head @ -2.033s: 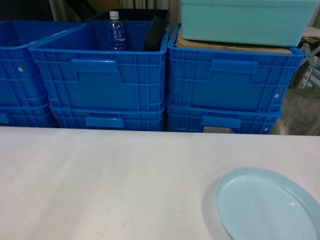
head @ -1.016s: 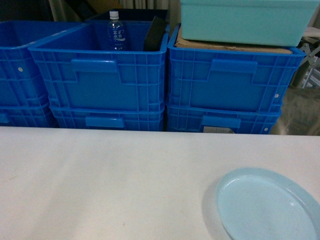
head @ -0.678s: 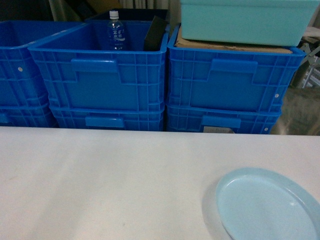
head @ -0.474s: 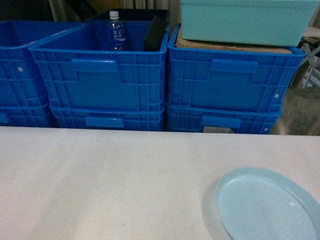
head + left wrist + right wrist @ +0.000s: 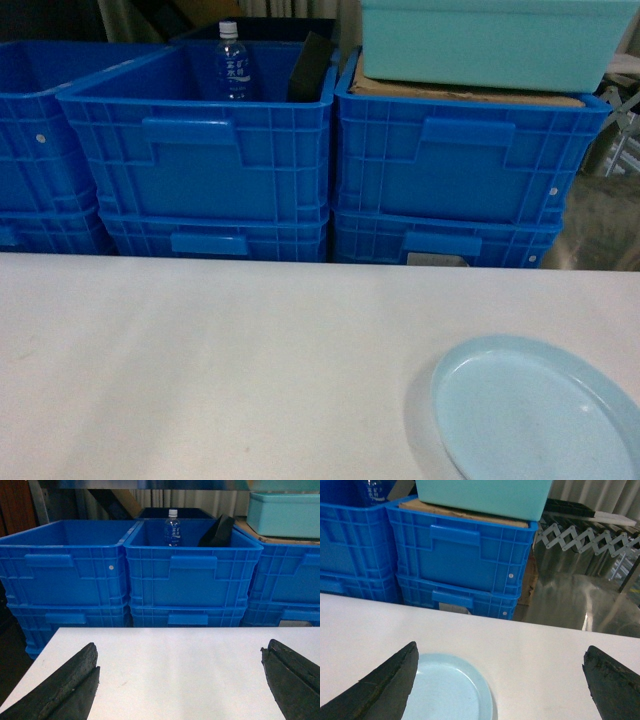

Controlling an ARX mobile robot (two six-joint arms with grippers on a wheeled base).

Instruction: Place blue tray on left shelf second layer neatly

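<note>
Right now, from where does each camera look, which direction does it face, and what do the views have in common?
Head: on the robot, facing forward and slightly down over the white table to the blue crates; no arm shows.
Left wrist: low above the table, facing the crates; open left pincer.
Right wrist: above the blue tray, open right pincer.
Shared: water bottle in head and left; teal tub in all.

Blue tray [image 5: 535, 410]: lower right rim cut off by head view's edge. My left fingers [image 5: 60, 690] and right fingers [image 5: 377, 690]: only tips show. Bottle [image 5: 231, 62]: label unreadable.
</note>
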